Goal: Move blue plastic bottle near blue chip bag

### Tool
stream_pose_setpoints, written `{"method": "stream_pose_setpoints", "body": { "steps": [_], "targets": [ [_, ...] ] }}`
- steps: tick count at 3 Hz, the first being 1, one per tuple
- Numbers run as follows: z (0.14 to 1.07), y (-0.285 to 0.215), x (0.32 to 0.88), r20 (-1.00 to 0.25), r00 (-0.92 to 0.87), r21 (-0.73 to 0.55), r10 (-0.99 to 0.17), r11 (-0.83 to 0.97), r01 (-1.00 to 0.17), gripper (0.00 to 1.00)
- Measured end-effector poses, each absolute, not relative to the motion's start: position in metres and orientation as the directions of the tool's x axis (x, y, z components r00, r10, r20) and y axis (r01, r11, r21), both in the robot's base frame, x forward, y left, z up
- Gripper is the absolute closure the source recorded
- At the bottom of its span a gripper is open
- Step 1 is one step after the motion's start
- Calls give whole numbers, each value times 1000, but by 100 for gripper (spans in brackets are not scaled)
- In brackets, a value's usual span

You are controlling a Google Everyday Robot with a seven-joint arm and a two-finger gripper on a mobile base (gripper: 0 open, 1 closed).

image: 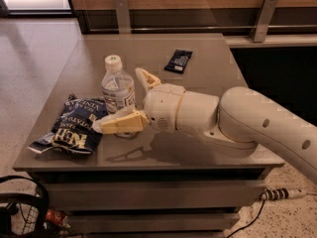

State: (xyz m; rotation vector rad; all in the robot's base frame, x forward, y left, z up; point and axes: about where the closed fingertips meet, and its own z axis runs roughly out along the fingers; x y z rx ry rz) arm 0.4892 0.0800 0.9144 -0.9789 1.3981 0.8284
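The blue plastic bottle [118, 86], clear with a white cap and a white-and-blue label, stands upright on the grey table [198, 148]. Its base is next to the right edge of the blue chip bag [77, 125], a crumpled navy bag with white lettering lying flat at the table's front left. My gripper [118, 99] reaches in from the right with its fingers spread on either side of the bottle. One finger [121, 123] is in front of the bottle and the other [146, 78] is behind and to its right. The fingers are open, not squeezing the bottle.
A small flat dark blue packet [178, 61] lies at the table's back right. A wooden wall and rail run behind the table. Black cables [20, 202] lie on the floor at the front left, and a power strip [280, 194] at the front right.
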Motion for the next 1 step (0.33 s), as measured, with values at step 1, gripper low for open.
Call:
{"method": "stream_pose_setpoints", "body": {
  "steps": [1],
  "targets": [
    [914, 80, 489, -996, 31, -64, -89, 396, -916, 0]
  ]
}}
